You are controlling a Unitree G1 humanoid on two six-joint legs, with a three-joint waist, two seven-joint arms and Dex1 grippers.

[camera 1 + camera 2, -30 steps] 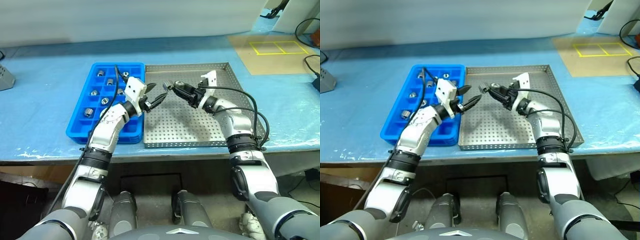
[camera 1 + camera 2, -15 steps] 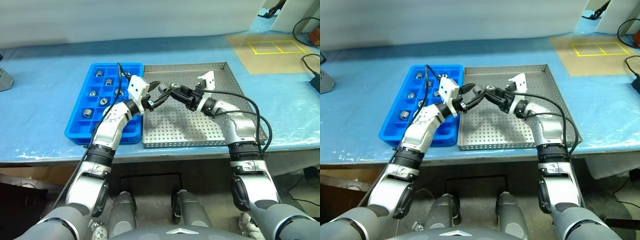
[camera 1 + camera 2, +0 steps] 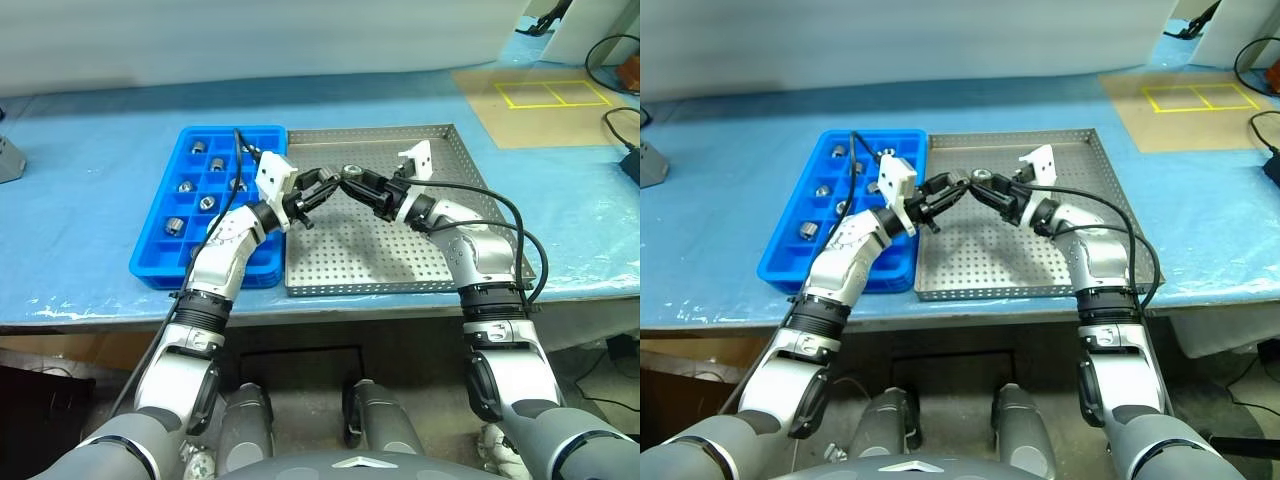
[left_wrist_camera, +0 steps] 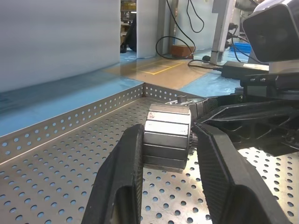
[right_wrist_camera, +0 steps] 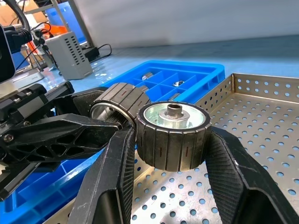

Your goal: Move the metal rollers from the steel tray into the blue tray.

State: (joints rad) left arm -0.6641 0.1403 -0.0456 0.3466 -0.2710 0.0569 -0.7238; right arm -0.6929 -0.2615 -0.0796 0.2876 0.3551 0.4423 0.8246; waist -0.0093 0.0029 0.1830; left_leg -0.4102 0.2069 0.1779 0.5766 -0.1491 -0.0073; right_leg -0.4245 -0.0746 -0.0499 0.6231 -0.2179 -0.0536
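Above the steel tray (image 3: pixel 400 250), near its back left corner, my two grippers meet tip to tip. My right gripper (image 3: pixel 352 180) is shut on a ribbed metal roller (image 5: pixel 173 135), which shows its hub. My left gripper (image 3: pixel 322 182) comes from the blue tray's side, and its fingers (image 4: pixel 133 154) are shut on either side of a metal roller (image 4: pixel 167 135). In the right wrist view a second ribbed cylinder (image 5: pixel 117 105) sits against the first, between the left fingers. The blue tray (image 3: pixel 158 262) lies left of the steel tray with several rollers (image 3: pixel 176 225) in its compartments.
A grey box (image 3: pixel 8 158) stands at the far left of the blue-covered table. A brown board with yellow squares (image 3: pixel 545 100) lies at the back right. Black cables (image 3: pixel 618 125) trail along the right side. The steel tray's front rim lies near the table's front edge.
My left gripper's fingers were spread wide beside the right gripper's tip; they have now closed on the roller there. Both arms have hardly moved.
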